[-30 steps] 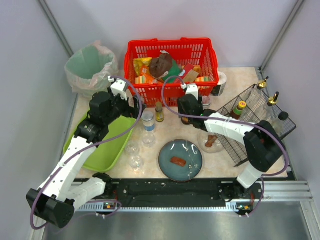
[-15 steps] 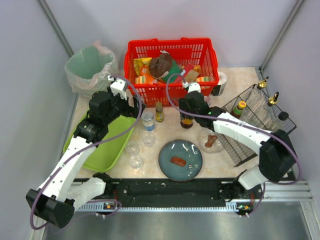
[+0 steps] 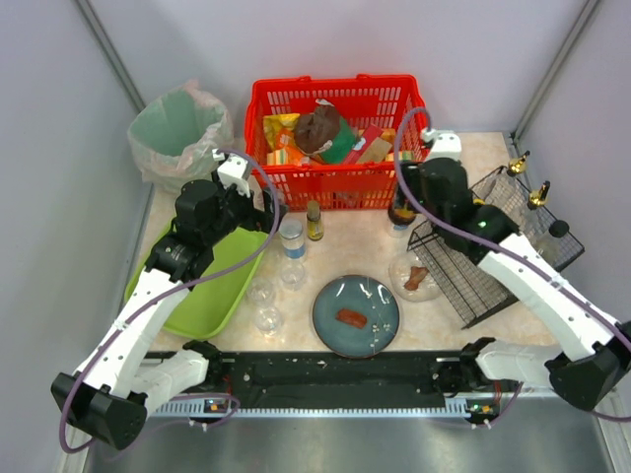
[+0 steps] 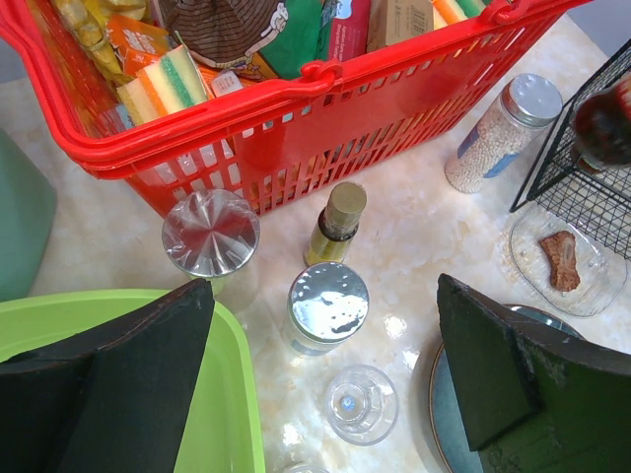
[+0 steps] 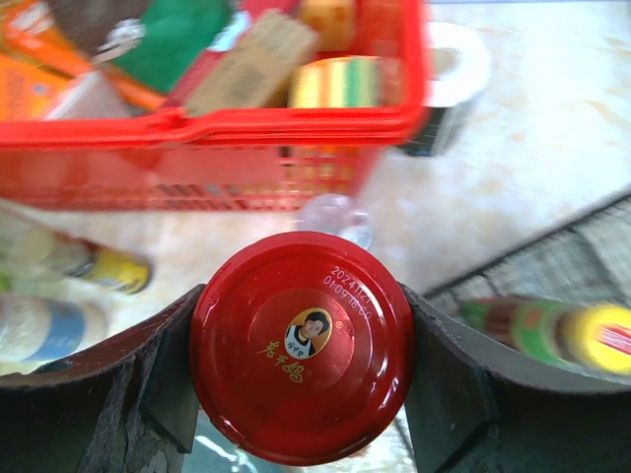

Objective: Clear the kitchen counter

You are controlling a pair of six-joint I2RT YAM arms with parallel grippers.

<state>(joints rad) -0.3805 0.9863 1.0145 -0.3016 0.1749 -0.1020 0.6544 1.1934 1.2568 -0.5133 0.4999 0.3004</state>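
I've got the R gripper (image 5: 301, 357) clamped round the red-lid jar (image 5: 301, 335), just beside the wire rack (image 3: 493, 276) corner. It could clip the wire or slip out. L gripper (image 4: 325, 365) hangs spread wide, nothing in it, over the cluttered kitchen counter (image 4: 414, 227).

I count:
- 1 red basket (image 3: 340, 182)
- 1 bin (image 3: 177, 128)
- 1 green tray (image 3: 212, 296)
- 1 rack
- 1 blue plate (image 3: 380, 330)
- 1 clear dish (image 4: 582, 286)
- 3 silver-lid jars (image 4: 211, 232)
- 3 glasses (image 3: 268, 319) by the tray
- 1 small bottle (image 4: 335, 222)
- rack bottles approx 3, hard to tell
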